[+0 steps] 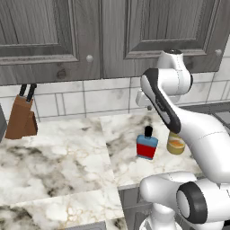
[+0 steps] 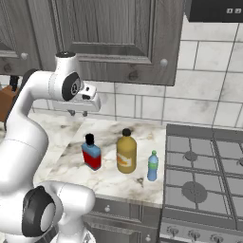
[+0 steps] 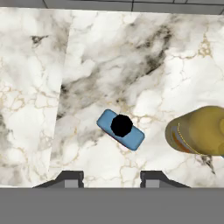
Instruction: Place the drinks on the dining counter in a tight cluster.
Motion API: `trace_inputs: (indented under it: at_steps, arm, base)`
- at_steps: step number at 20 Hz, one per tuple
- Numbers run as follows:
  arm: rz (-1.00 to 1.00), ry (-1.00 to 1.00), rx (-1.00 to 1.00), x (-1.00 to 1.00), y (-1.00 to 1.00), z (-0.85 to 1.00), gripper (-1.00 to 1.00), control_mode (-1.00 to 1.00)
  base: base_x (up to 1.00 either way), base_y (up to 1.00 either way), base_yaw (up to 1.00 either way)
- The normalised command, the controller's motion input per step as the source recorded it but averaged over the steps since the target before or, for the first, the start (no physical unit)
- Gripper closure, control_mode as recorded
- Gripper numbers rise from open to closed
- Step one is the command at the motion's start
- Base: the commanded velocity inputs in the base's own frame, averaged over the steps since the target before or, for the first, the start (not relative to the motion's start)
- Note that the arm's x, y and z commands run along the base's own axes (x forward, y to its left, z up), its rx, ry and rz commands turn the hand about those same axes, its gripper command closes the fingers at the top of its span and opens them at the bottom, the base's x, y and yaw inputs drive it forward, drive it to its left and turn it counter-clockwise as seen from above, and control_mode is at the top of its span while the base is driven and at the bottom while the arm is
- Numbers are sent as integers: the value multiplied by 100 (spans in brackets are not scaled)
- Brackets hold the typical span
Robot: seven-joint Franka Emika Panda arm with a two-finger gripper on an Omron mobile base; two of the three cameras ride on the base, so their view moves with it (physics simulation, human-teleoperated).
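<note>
The gripper (image 3: 111,177) is hanging high above the marble worktop (image 3: 131,57), pointing straight down, with its two dark fingertips (image 3: 70,178) showing at the bottom of the hand view; the jaws are sitting at their open position with nothing between them. Directly below, a little ahead of the fingertips, the squat blue flask (image 3: 120,129) is standing upright, its black cap facing the camera. In the right base view the gripper (image 2: 78,113) is hovering well above the worktop (image 2: 71,137), between the wall tiles and the blue flask (image 2: 91,153), clear of all three bottles. The flask is standing at the left of a loose row near the front edge: the taller amber bottle (image 2: 126,152) is standing just beside it to the right, and the small light-blue bottle (image 2: 152,166) is standing further right, close to the stove (image 2: 204,180). The three bottles are apart, none touching. In the left base view the blue flask (image 1: 147,143) is showing its red label, and the amber bottle (image 1: 175,143) is sitting partly hidden behind the white arm. A knife block (image 1: 21,117) is standing at the far left of that worktop (image 1: 49,157), against the tiles.
</note>
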Motion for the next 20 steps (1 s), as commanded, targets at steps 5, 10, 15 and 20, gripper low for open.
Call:
trace_inputs:
  at_steps: [5,10,15,20]
  arm:
    - [0,5,0,-6,4,-11,-100,-100]
    - [0,4,0,0,20,-17,-100,-100]
    - [0,0,0,1,-2,-25,-100,-100]
    - [0,0,0,3,-19,-62,-100,-100]
  base:
    - [0,0,0]
    - [0,0,0]
    - [0,0,0]
    - [0,0,0]
